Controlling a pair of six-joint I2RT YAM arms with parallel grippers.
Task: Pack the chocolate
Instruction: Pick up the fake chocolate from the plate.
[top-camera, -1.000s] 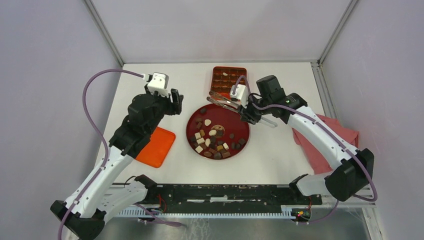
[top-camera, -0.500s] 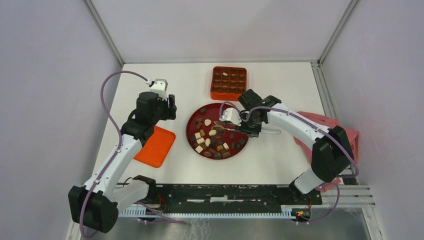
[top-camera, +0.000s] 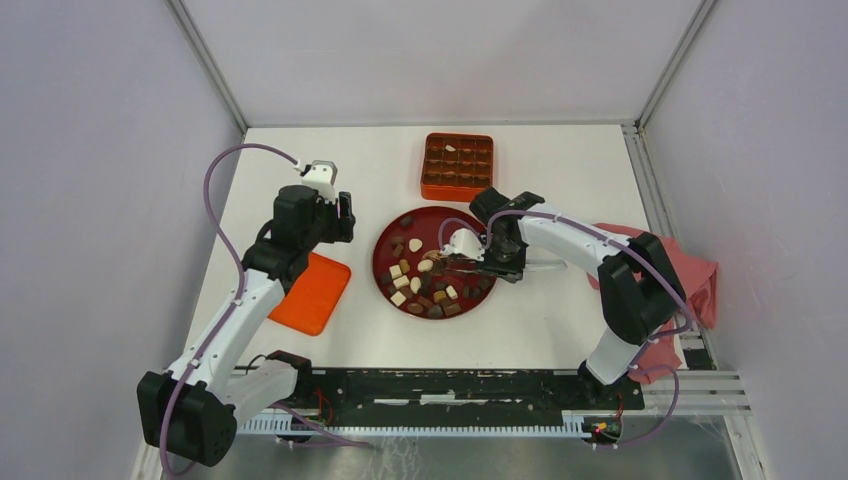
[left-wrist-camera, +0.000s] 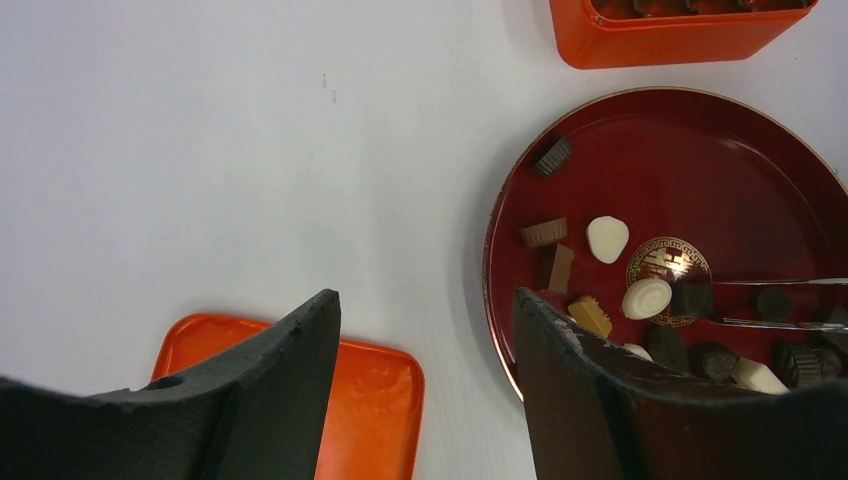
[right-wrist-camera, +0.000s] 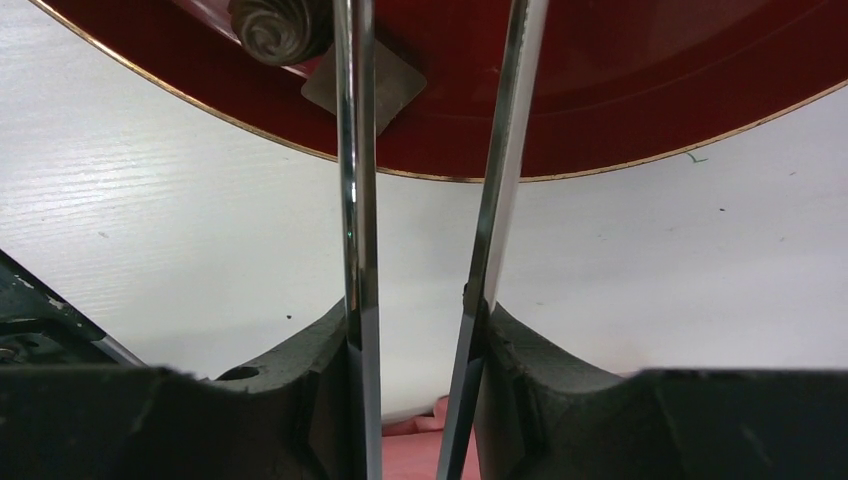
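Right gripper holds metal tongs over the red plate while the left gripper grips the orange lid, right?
Not quite: the left gripper is open and empty, the orange lid lying on the table, per the left wrist view. The right gripper does hold the metal tongs over the red plate.

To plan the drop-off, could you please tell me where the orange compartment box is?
In the top view, the orange compartment box sits near the table's far edge, about mid-width, just beyond the red plate.
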